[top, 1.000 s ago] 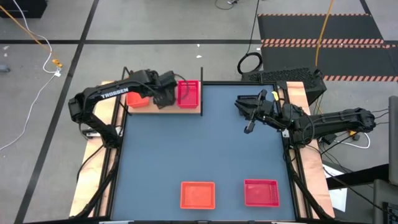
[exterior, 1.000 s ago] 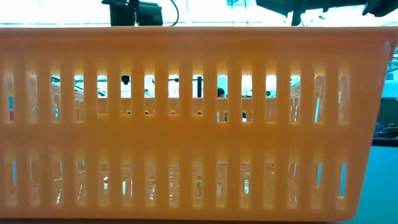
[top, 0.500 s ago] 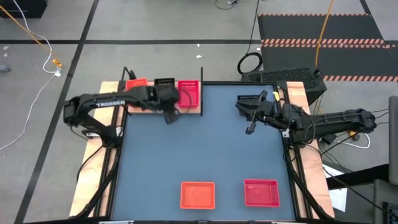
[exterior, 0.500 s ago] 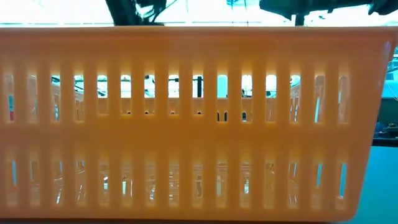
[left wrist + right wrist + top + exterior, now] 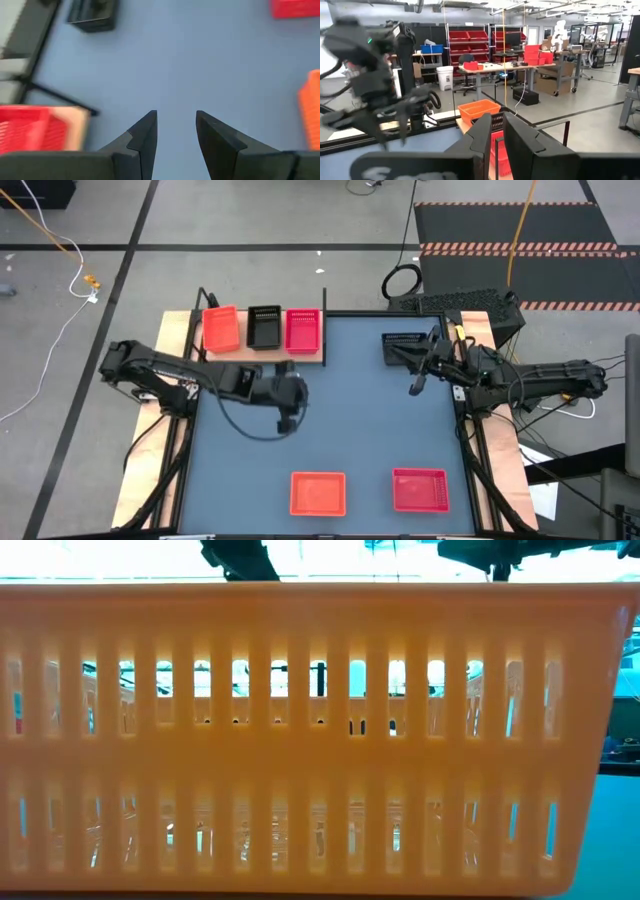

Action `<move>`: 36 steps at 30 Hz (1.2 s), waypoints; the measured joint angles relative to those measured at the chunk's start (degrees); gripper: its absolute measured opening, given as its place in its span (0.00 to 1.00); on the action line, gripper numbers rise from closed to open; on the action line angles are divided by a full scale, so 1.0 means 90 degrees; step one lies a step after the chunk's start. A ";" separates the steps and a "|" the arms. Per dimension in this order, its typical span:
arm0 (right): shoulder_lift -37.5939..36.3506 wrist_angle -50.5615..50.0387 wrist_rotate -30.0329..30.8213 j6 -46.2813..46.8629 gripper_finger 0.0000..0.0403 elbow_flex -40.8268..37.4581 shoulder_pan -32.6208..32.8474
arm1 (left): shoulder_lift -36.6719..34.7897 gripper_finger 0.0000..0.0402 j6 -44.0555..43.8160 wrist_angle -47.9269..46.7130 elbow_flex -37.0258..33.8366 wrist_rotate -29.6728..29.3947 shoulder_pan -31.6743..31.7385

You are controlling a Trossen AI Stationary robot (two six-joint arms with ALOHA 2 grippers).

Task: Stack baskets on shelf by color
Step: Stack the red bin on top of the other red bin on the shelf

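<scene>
On the shelf at the table's far left stand an orange basket, a black basket and a pink-red basket side by side. A second black basket rests on the tabletop at the far right. Another orange basket and another pink-red one sit at the near edge. My left gripper hangs open over bare tabletop left of the middle, slanting down. My right gripper is held level beside the far black basket, a narrow gap between its fingers, nothing in it.
The near orange basket's slotted wall fills the low view. Thin black posts stand at the shelf's corners. Bare blue-grey tabletop lies between the shelf and the near baskets.
My left gripper has swung away from the shelf, where it hung over the black basket, toward the table's middle and near side, tipping from pointing down to a slant. The black basket stays on the shelf between the orange and pink-red ones. My right gripper has drawn slightly toward the right edge.
</scene>
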 joint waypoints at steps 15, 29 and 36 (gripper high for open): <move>0.0526 0.0675 -0.0025 0.0100 0.11 0.0000 0.0000 | 0.0996 0.34 0.0702 0.4964 -0.1610 0.0185 -0.0689; 0.0684 0.0797 -0.0030 0.0019 0.11 0.0000 0.0263 | 0.2547 0.34 0.1521 0.6650 -0.0823 0.1753 -0.0436; 0.0287 0.0452 -0.0027 -0.0243 0.11 0.0000 0.0581 | 0.3157 0.34 0.2484 0.4817 0.0782 0.1835 -0.0407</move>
